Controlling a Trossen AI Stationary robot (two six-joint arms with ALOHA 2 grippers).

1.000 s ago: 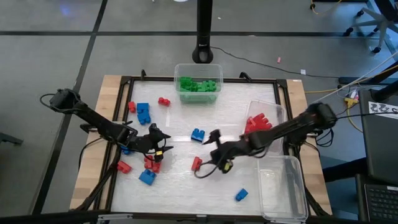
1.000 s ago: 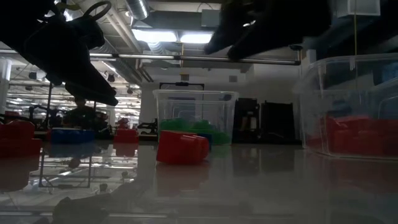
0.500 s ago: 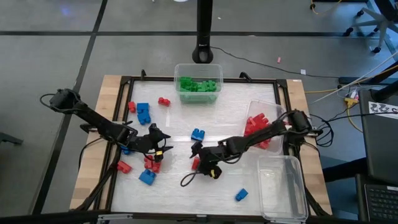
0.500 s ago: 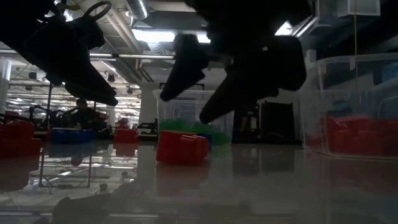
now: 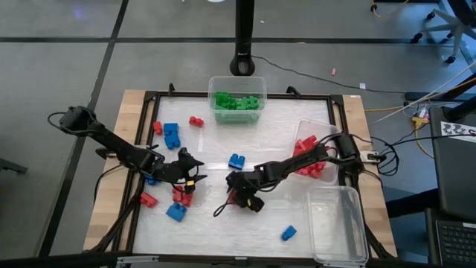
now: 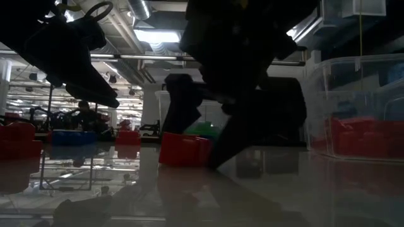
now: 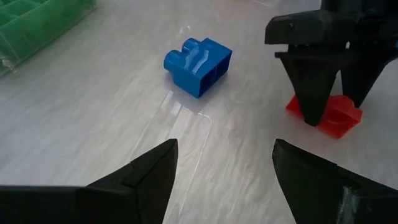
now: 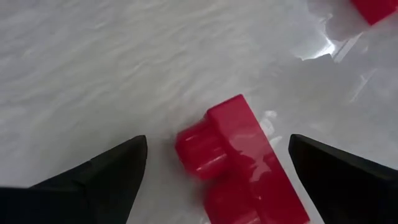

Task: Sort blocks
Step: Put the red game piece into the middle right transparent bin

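Straddling a red block (image 8: 239,155) near the middle of the table (image 5: 297,223), the right gripper (image 5: 239,193) has its fingers spread wide on either side and not touching it. Left of it, the left gripper (image 5: 192,173) hangs open above the surface, with a blue block (image 7: 198,65) lying just ahead.

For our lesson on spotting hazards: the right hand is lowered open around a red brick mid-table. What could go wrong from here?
1. The right hand straddles the red brick off-centre; closing might push it aside rather than grip it.
2. The left hand waits open close by, so the arms might collide.
3. The blue brick sits near and could get knocked.
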